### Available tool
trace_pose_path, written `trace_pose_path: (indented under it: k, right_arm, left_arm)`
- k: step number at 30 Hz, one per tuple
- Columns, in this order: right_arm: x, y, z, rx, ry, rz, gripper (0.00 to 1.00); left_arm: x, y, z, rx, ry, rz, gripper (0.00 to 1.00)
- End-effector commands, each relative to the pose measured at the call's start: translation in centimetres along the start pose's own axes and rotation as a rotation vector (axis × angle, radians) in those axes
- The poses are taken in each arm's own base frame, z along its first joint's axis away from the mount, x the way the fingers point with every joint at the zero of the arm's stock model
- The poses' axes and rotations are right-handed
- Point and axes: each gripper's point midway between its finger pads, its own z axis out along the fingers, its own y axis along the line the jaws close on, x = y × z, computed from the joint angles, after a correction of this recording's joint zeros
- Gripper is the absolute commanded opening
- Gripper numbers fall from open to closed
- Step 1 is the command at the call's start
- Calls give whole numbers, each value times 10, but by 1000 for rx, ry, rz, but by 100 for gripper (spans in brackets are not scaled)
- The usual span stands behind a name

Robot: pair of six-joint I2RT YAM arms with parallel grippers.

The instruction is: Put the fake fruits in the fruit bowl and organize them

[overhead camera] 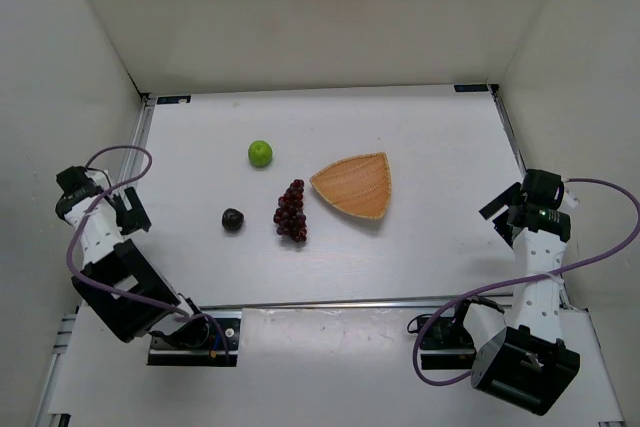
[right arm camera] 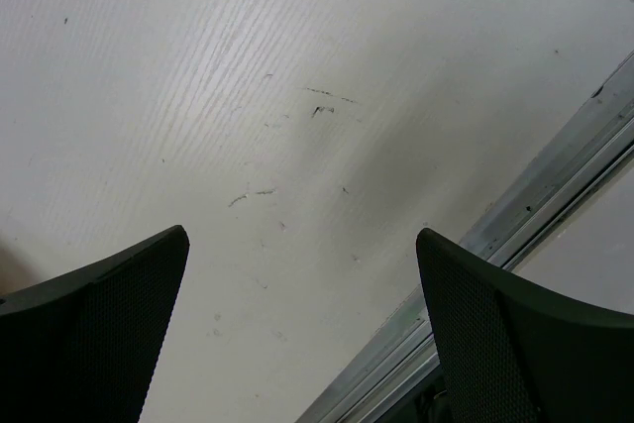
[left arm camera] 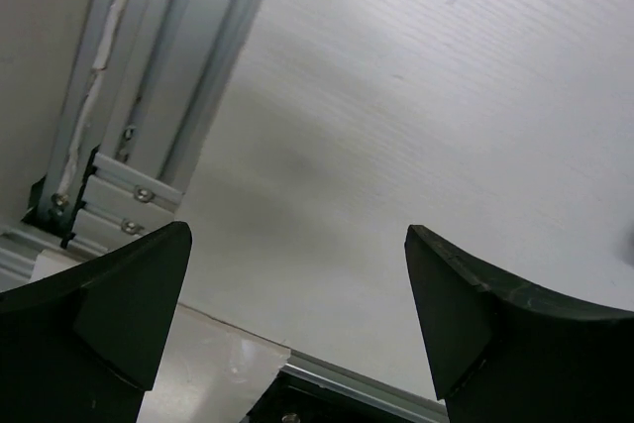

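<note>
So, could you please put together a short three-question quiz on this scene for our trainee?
1. Which fruit lies nearest the wicker bowl? A) apple B) grape bunch C) plum
2. True or false: the bowl already holds a fruit.
3. Fill in: the left pincer and the right pincer both stand ____.
Key: 1 B; 2 false; 3 open.

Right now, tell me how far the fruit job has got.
Done: nothing; the fruit bowl is empty. In hand: nothing; the left hand and right hand are open and empty at the sides of the table. Left: the green apple, grape bunch and plum all lie on the table, left of the bowl, waiting to go in.
</note>
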Motion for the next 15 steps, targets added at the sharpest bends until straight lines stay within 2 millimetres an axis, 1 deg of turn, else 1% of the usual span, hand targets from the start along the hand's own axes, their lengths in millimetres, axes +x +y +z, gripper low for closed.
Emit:
trace_pose_path:
  k: [1,2,4,5,6,7,8,9,10,11,12,13,14,15]
  right_arm:
    - [-4,4,-2,-28,-19,-11,99]
    - [-4,4,-2,-28,-19,-11,99]
    - [-1,8,-2,-56,-3,-22,99]
    - [1,12,-3,-80,11,-23,99]
    - [3,15,-4,-93,18,-23,99]
    - [5,17,-3,-106,36,-25,99]
    - [5,22,-4,-131,38,-24,99]
    - [9,31,-3,-168,46,-42,99]
    - [13,41,-4,-216,68,-55,99]
    - [15,48,-6,-244,70,-72,99]
    - [22,58,-7,-269,83,-115,99]
    - [24,66,-9,-293,77,-139,99]
    - [30,70,-9,-302,95,-166,99]
    - [36,84,-13,-337,105,-218,99]
  left_arm:
    - [-17,-32,-25,175,-122,102,100]
    - [-15,-53,-30,231,-123,176,100]
    - [-21,-81,-40,290,-149,300,100]
    - [-24,-93,-43,282,-158,356,100]
    - [-31,-119,-52,257,-178,475,100]
    - [-32,-134,-54,246,-175,541,100]
    - [-33,-150,-50,234,-154,598,100]
    - [-32,-178,-55,221,-169,710,100]
    - [-48,-199,-68,225,-217,741,100]
    - [-51,-217,-58,220,-188,787,100]
    - [-57,-234,-59,218,-198,806,100]
    - [-77,-265,-78,245,-271,826,100]
    - [-82,-280,-78,255,-270,846,100]
    - [-81,-298,-59,255,-217,863,100]
